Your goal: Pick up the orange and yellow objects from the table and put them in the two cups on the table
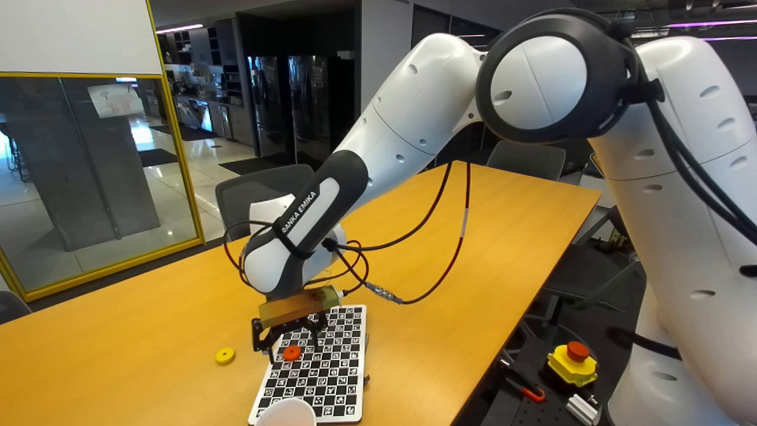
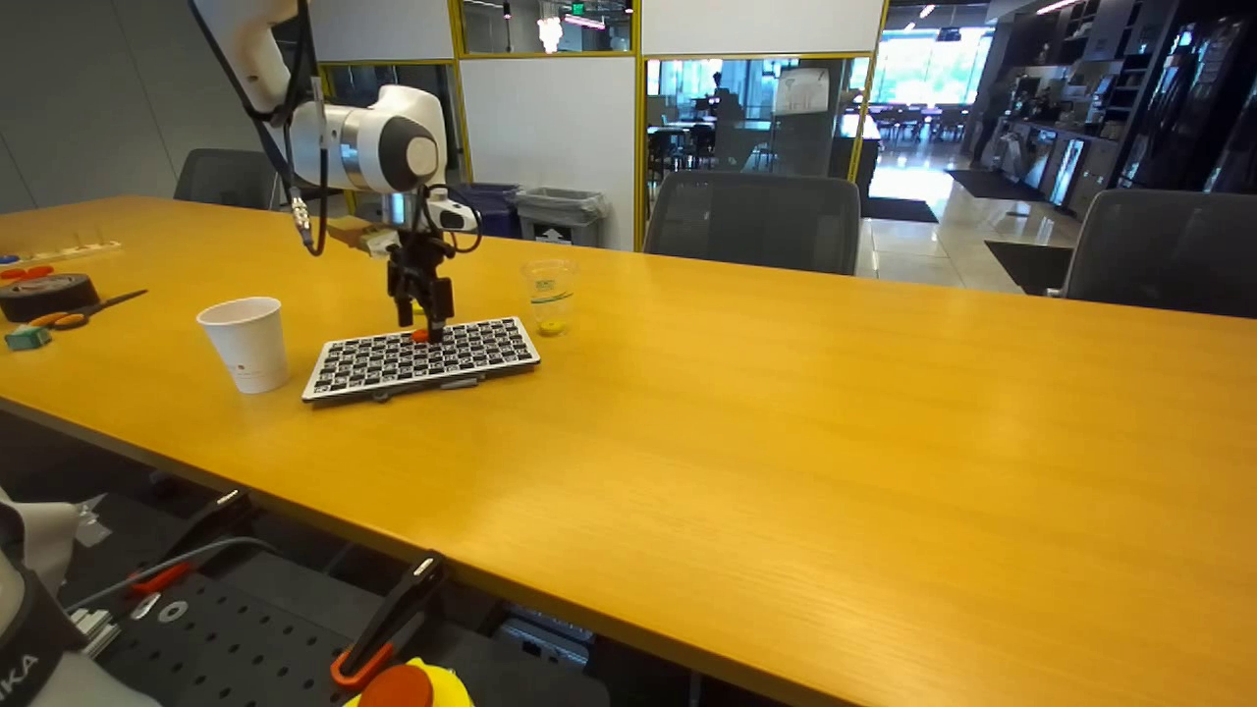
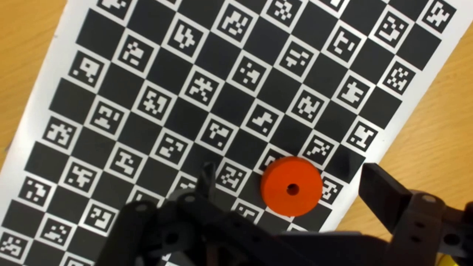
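An orange round piece [image 1: 291, 353] lies on the checkered mat; it also shows in the wrist view [image 3: 292, 203] with a small hole in its middle. My gripper [image 1: 294, 351] is open over it. In the wrist view the two fingers [image 3: 289, 173] stand either side of the piece, with gaps on both sides. A yellow round piece [image 1: 225, 355] lies on the table [image 1: 148, 331] beside the mat. The white cup [image 2: 245, 344] stands upright near one mat end. The clear tumbler [image 2: 550, 290] stands near the other end, with a yellow piece [image 2: 552, 328] visible at its bottom.
The checkered mat [image 2: 368, 365] lies under the gripper. Black tape [image 2: 49, 295], scissors [image 2: 93, 309], a green block [image 2: 27, 338], red pieces [image 2: 37, 272] and a pegged strip [image 2: 88, 250] lie at an end of the table. Cables [image 1: 437, 278] hang from the arm.
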### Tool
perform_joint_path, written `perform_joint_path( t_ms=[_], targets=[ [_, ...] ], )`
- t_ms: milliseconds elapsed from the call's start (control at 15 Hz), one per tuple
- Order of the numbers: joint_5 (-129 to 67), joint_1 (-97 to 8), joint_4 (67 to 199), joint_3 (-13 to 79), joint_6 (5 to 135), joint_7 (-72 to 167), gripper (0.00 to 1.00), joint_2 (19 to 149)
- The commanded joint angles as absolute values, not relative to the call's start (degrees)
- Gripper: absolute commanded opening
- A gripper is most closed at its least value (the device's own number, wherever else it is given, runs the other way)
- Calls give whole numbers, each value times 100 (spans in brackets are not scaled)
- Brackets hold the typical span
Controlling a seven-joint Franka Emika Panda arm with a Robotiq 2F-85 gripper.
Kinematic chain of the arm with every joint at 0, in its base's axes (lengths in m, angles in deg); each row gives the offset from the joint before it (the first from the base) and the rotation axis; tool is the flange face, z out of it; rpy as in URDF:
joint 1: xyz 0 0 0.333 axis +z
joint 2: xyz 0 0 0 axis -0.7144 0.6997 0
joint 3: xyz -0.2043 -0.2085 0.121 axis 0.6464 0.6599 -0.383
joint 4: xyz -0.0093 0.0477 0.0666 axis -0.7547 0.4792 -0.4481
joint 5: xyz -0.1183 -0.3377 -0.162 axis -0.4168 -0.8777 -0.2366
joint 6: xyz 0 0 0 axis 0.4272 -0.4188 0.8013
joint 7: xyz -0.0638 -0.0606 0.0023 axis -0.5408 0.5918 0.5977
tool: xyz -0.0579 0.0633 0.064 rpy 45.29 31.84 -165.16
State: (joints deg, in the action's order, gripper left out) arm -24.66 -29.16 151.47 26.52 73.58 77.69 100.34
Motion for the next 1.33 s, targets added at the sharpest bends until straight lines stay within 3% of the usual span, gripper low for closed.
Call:
perform_joint_path(
  t_ms=[0,467,533,600,733,1133,1267],
  targets=[
    [-2520,-2778,15217,2768,7531,8021,100,9976],
    [-2541,-2783,15196,2796,7544,8136,100,9987],
    [-2564,-2772,15196,2812,7540,8159,96,9986],
    [-2584,-2768,15191,2818,7530,8163,73,9988],
    [-2609,-2759,15193,2828,7525,8188,69,9986],
    [-2663,-2754,15193,2870,7484,8274,22,9965],
    [-2639,-2766,15193,2842,7453,8265,22,9932]
  ],
)
